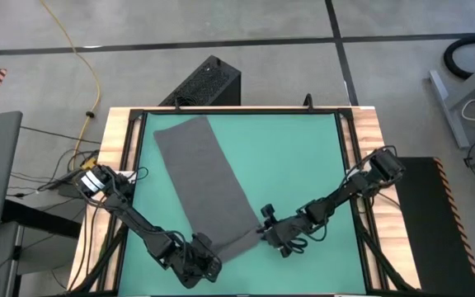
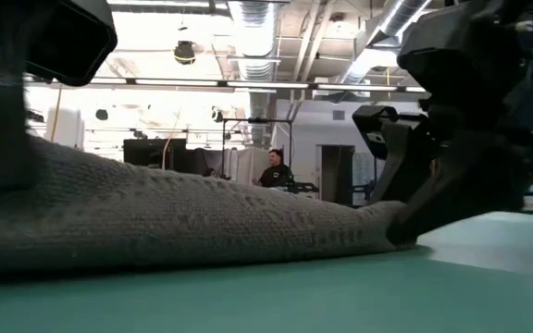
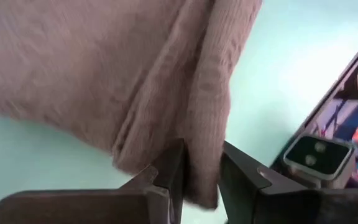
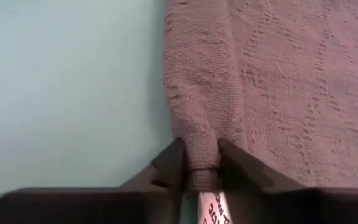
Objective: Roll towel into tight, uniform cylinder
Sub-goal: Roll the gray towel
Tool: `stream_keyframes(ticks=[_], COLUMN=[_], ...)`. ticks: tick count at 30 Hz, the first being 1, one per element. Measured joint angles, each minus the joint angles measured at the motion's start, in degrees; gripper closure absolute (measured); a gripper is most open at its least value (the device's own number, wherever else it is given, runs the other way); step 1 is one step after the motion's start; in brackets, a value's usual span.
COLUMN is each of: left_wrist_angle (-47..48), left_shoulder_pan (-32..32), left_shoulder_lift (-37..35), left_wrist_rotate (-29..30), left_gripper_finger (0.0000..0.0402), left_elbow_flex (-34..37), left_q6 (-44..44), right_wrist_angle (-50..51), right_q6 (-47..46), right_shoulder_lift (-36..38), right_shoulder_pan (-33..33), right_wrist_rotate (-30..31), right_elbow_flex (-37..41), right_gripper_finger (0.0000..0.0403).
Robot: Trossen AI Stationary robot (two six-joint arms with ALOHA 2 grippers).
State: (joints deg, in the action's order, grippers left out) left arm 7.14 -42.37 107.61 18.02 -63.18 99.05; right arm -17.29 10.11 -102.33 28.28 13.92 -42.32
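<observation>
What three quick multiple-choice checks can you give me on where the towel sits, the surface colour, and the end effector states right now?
1. Where do both end effectors meet the towel?
A. At its near end
B. At its far end
C. Mid-length, along its long sides

2. What colour is the table surface?
A. White
B. Teal
C. Red

3. What state is the towel in?
A. Fully rolled into a cylinder
B. Mostly flat, near end bunched in both end effectors
C. Hanging off the table

Answers:
1. A: in the high view the left end effector and right end effector sit at the near corners.
2. B: teal shows all round the cloth.
3. B: both wrist views show a fold of cloth between the fingers, while the rest lies spread out.
</observation>
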Motion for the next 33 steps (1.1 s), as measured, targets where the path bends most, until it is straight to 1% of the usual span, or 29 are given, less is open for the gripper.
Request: stream_keyframes(ticks=[3, 5, 9, 14, 17, 19, 21, 23, 25, 26, 29, 32, 33], left_wrist_angle=[0.16, 0.12, 0.83, 5.55, 7.2, 5.46, 2.32, -3.69, -11.74, -16.86, -27.91, -36.37, -38.61], left_shoulder_pan=[-0.07, -0.4, -1.11, -2.93, -4.6, -5.71, -6.84, -7.91, -8.44, -8.41, -7.75, -6.19, -5.45], left_shoulder_lift=[0.0, 0.0, -0.02, -0.98, -2.44, -3.4, -4.13, -4.13, -3.85, -3.62, -3.52, -3.52, -3.52], left_wrist_rotate=[-2.62, -2.64, -2.71, -3.48, -1.68, -0.2, 3.07, 8.24, 13.32, 15.15, 20.72, 25.96, 26.36], left_gripper_finger=[0.0326, 0.0326, 0.0326, 0.0326, 0.0326, 0.0328, 0.0333, 0.0339, 0.0345, 0.0347, 0.0351, 0.0348, 0.0345], left_elbow_flex=[0.0, 0.0, 0.0, 0.0, 0.0, 0.0, -0.02, -0.02, -0.02, -0.06, -0.07, -0.09, -0.09], left_q6=[0.39, 0.89, 1.76, 5.66, 6.56, 4.59, 0.6, -5.68, -14.21, -18.84, -33.95, -47.02, -51.23], right_wrist_angle=[0.71, 1.01, 1.39, 1.79, 1.88, 1.96, 2.02, 2.07, 2.1, 2.16, 2.07, 1.99, 2.04], right_q6=[-0.68, -0.66, -0.97, -2.94, -3.06, -3.26, -3.28, -3.74, -4.36, -4.55, -4.63, -4.66, -4.69], right_shoulder_lift=[0.05, 0.08, 0.08, 0.08, 0.05, 0.03, 0.03, 0.01, 0.01, 0.01, 0.01, -0.03, -0.03], right_shoulder_pan=[-0.31, -0.29, -0.29, -0.31, -0.31, -0.31, -0.41, -0.71, -1.07, -1.18, -1.45, -1.43, -1.43], right_wrist_rotate=[-0.54, -0.56, -0.58, -0.58, -0.62, -0.65, -0.75, -0.9, -1.15, -1.37, -2.21, -2.2, -2.2], right_elbow_flex=[-0.03, -0.03, -0.05, -0.05, -0.05, -0.01, -0.01, 0.01, 0.03, 0.03, 0.06, 0.06, 0.06], right_gripper_finger=[0.0347, 0.0371, 0.0371, 0.0371, 0.0371, 0.0369, 0.0369, 0.0368, 0.0368, 0.0367, 0.0367, 0.0366, 0.0366])
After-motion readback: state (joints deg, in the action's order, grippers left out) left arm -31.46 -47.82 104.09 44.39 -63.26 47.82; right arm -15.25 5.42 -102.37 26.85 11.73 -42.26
